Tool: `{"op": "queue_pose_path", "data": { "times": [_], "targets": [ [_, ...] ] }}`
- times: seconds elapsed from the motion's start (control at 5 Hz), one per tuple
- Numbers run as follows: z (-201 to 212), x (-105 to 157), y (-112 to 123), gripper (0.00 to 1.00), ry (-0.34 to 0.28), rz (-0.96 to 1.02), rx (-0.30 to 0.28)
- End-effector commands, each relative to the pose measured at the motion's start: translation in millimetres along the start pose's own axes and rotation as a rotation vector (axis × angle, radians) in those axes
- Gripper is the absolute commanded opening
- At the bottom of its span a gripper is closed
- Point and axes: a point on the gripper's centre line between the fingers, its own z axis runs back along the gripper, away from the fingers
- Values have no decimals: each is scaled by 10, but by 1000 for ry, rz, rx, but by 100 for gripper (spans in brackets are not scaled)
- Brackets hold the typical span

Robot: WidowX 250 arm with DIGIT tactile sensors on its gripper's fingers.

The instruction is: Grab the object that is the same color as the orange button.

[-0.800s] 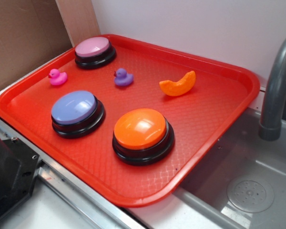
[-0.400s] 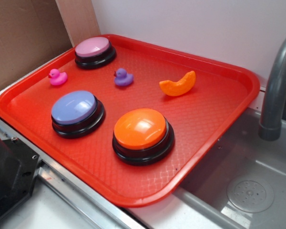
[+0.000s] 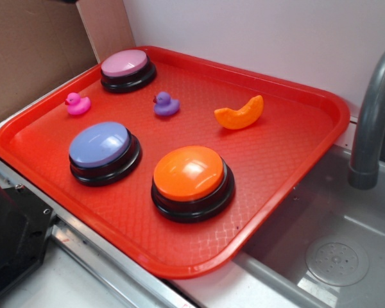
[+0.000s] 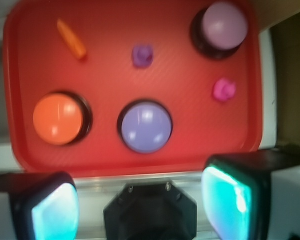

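Red tray (image 3: 295, 173) carrying three domed buttons, two toy ducks and one orange slice (image 3: 239, 115). Taking the orange button (image 3: 191, 173) as landmark: the slice lies beyond it toward the wall, well apart, resting curved-edge down on bare tray; the lavender button (image 3: 101, 145) stands just beside it on the left; the purple duck (image 3: 165, 103), pink duck (image 3: 77, 102) and pink button (image 3: 126, 65) lie farther back-left. In the wrist view the gripper (image 4: 145, 202) hangs high above the tray's near edge, fingers (image 4: 229, 197) spread wide and empty, presumably so the camera surveys every candidate before descent. The slice (image 4: 71, 38) matches the button (image 4: 57, 119) in colour, marking it as target.
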Motion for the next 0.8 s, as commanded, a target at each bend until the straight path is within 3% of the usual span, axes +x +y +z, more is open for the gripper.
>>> {"op": "queue_pose_path", "data": {
  "times": [0.0,0.2,0.6],
  "targets": [
    [-362,758,-101,100,92,-63,45],
    [-471,993,-363,100,75,-166,105],
    [-781,1115,-757,100,-23,-450,58]
  ]
}}
